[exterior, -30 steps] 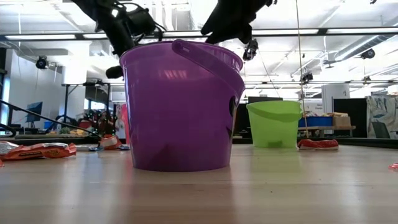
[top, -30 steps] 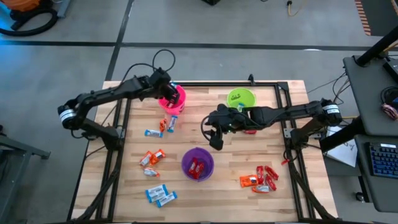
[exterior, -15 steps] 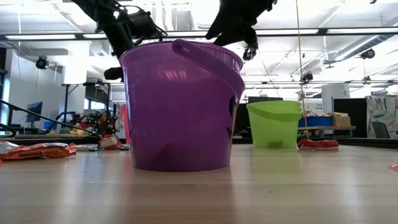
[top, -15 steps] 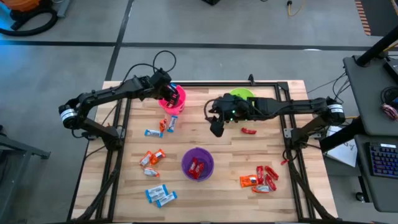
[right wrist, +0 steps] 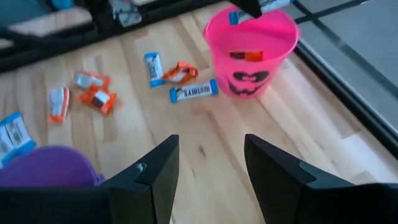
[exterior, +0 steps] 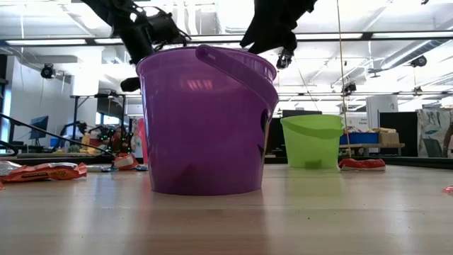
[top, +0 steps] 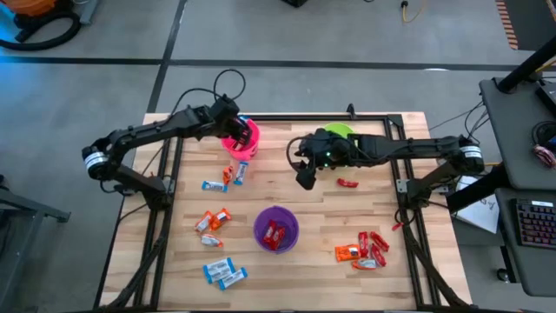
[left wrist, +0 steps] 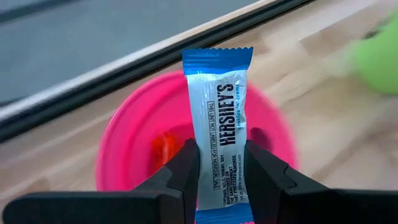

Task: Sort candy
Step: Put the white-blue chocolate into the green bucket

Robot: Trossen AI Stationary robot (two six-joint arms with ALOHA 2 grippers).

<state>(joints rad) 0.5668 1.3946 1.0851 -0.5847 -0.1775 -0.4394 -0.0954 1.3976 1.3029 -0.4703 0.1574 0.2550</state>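
**Candy sorting: passing a bar from left gripper to right**

The work surface is a wooden table [top: 304, 196] inside a black frame, standing on a grey workshop floor.

Left zone. The left gripper [left wrist: 219, 163] is closed on a blue-and-white candy [left wrist: 219, 118], clamped by its lower half so that the upper half stands clear of the fingers. In the high view the left gripper [top: 233, 130] sits over the pink cup [top: 246, 139] at the table's far left. The left wrist view shows the candy directly above the cup mouth, with an orange piece already inside.

Loose candy in this zone: a blue-and-white and orange group [top: 228, 177] just in front of the pink cup, an orange group [top: 211, 220] nearer the front, and blue-and-white bars [top: 223, 273] at the front edge.

Centre. The purple cup [top: 276, 229] holds red candy.

Right zone. The right gripper [top: 304, 178] hangs above bare table between the pink and green cups, fingers spread and holding nothing. The green cup [top: 340, 134] is partly hidden by the arm. One red candy [top: 347, 183] lies just beside the arm; a red and orange pile [top: 363, 249] lies at the front right.

Procedure, step in hand (judged): drop the held candy into the pink cup.
1. Raise the left gripper so the bar clears the pink cup.
2. Bring the bar to where the right gripper can take it.
3. Bring the right gripper over and close it on the bar.
4. Open the left fingers only once the right gripper holds the bar.
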